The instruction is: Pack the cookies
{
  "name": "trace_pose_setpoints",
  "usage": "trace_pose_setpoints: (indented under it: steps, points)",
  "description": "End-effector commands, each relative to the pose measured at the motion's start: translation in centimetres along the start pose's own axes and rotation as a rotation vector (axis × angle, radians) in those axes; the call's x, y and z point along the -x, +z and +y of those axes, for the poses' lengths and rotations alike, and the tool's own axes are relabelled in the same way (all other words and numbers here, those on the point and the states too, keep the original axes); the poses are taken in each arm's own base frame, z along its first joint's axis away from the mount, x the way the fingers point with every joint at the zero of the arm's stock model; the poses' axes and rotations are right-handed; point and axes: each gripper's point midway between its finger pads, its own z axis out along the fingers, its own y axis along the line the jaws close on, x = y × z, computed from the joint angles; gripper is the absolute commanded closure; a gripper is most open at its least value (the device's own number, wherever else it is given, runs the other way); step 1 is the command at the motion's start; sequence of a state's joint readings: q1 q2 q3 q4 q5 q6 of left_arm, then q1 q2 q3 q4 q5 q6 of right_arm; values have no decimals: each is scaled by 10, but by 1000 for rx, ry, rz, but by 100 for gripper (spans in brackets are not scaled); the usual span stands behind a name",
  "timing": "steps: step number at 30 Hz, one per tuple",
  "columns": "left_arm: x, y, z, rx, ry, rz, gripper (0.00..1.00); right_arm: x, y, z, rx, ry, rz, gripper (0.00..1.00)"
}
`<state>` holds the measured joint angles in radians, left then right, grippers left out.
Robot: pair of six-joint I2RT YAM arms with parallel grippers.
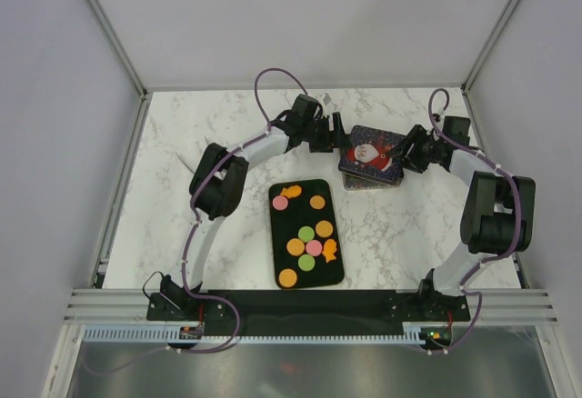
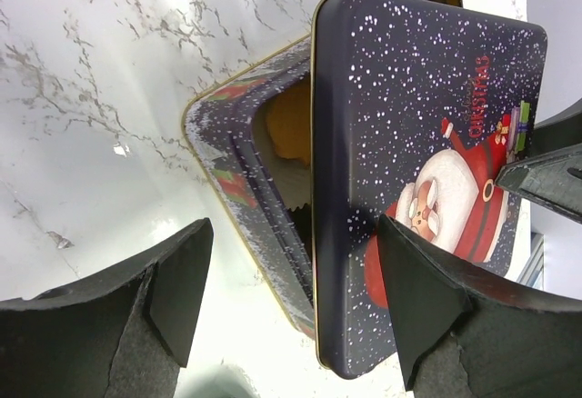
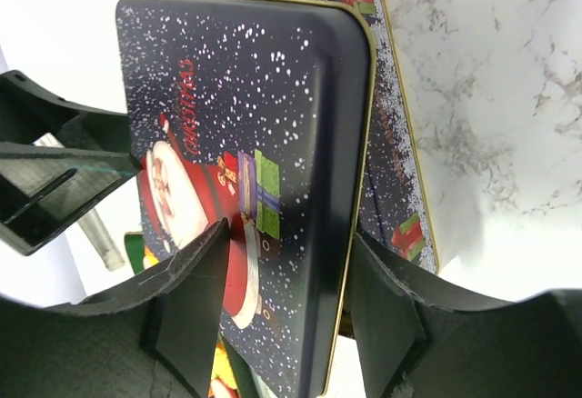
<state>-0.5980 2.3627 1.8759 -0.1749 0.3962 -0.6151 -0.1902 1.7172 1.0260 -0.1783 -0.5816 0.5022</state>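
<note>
Several cookies (image 1: 306, 233), orange, pink and green, lie on the black tray (image 1: 277, 243) in mid table. The Santa tin (image 1: 371, 155) stands behind it, its lid (image 2: 427, 125) askew and raised over the base (image 2: 238, 157). An orange cookie (image 2: 291, 130) shows inside the base. My left gripper (image 1: 333, 140) (image 2: 296, 298) is open, straddling the lid's near corner and the base wall; one finger (image 2: 173, 289) is over bare table. My right gripper (image 1: 401, 157) (image 3: 291, 312) is opening, astride the lid's (image 3: 245, 98) opposite edge, one finger (image 3: 191, 298) on its top, the other under its rim.
The marble table (image 1: 182, 144) is walled by white panels on three sides. Both arms reach toward the tin from either side. The tray lies in front of the tin, between the arm bases.
</note>
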Motion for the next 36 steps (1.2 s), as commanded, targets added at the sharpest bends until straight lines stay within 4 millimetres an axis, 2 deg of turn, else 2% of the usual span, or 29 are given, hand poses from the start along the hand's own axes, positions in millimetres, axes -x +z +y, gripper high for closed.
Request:
trace_pose_setpoints:
  steps: [1, 13, 22, 27, 30, 36]
  points:
    - [-10, 8, 16, 41, 32, 30, 20, 14, -3, -18, -143, -73, -65, 38]
    - [-10, 11, 19, 49, 33, 35, 21, 23, -11, -9, -141, -69, -95, 38]
    - [-10, 11, 18, 49, 25, 37, 21, 35, -27, 1, -137, -76, -144, 37]
    - [-11, 12, 20, 54, 21, 39, 21, 36, -31, -1, -153, -105, -159, 28]
    - [-11, 12, 19, 56, 14, 38, 21, 35, -28, -3, -146, -120, -163, 22]
    - [-11, 11, 26, 87, -9, 28, 21, 34, -7, -2, -126, -152, -166, 21]
